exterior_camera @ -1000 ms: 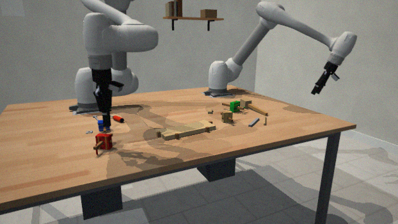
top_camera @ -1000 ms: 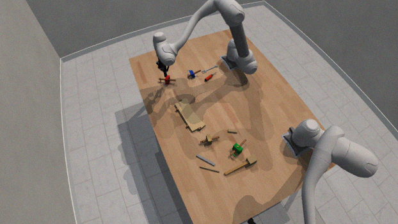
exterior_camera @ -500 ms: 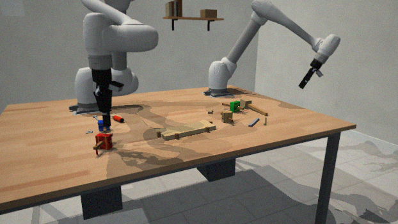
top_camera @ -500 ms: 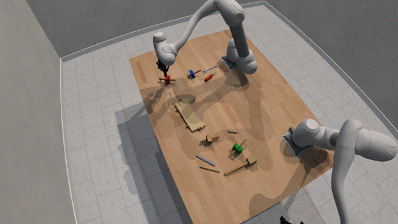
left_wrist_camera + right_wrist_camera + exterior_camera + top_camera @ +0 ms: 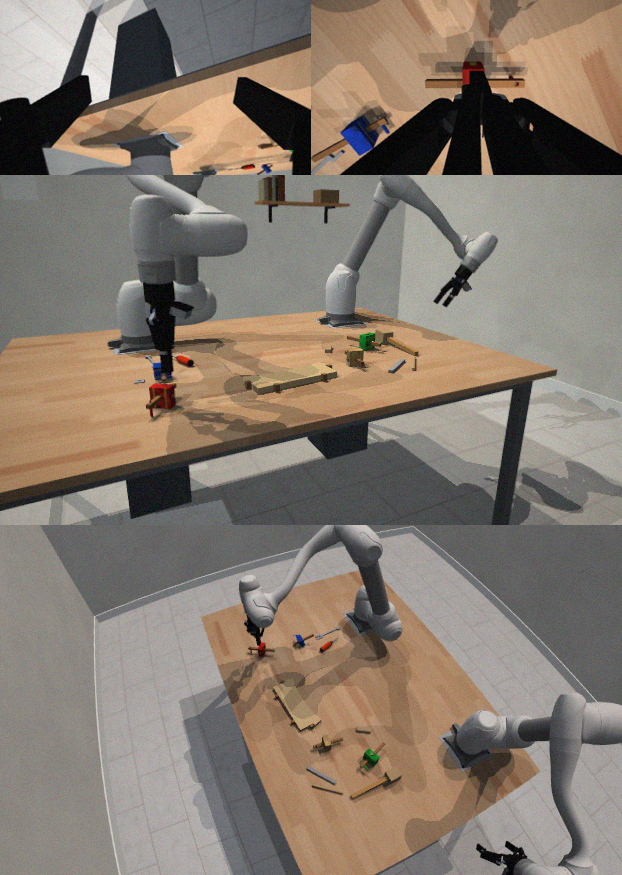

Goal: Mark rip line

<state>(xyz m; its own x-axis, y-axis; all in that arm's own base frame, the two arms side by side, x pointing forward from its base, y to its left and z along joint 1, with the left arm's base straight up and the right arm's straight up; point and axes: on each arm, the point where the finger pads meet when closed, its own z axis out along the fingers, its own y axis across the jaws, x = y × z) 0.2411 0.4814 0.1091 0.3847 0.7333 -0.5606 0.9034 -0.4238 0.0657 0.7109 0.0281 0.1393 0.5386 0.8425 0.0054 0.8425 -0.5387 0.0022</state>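
Right claw (image 5: 258,642) (image 5: 166,372) (image 5: 478,80): closed on nothing, pointing down, fingertips at the head of the red pencil gauge (image 5: 262,649) (image 5: 162,396) (image 5: 466,78); contact not determinable. Location of red gauge: on the worktop (image 5: 425,675) (image 5: 75,425) (image 5: 203,94) (image 5: 565,98), near the upper-left corner in the top view, just inside the left long edge, beam crosswise to that edge. Left claw (image 5: 494,846) (image 5: 441,303) (image 5: 162,89): open, empty, outside the lower edge in the top view, raised above worktop level in the exterior view. Farther along the left long edge: pale board (image 5: 296,707) (image 5: 295,379), lying flat among small brown bench dogs (image 5: 311,726) (image 5: 324,377), well apart from the red gauge. Rip line on board: not discernible at this scale. Between the red gauge and the upper arm's base: blue gauge (image 5: 300,640) (image 5: 157,371) (image 5: 266,168) (image 5: 359,134) and red-handled tool (image 5: 326,645) (image 5: 184,361) (image 5: 248,167). Toward the lower edge: green gauge (image 5: 371,756) (image 5: 367,341), near the mallet (image 5: 370,788) (image 5: 402,345).
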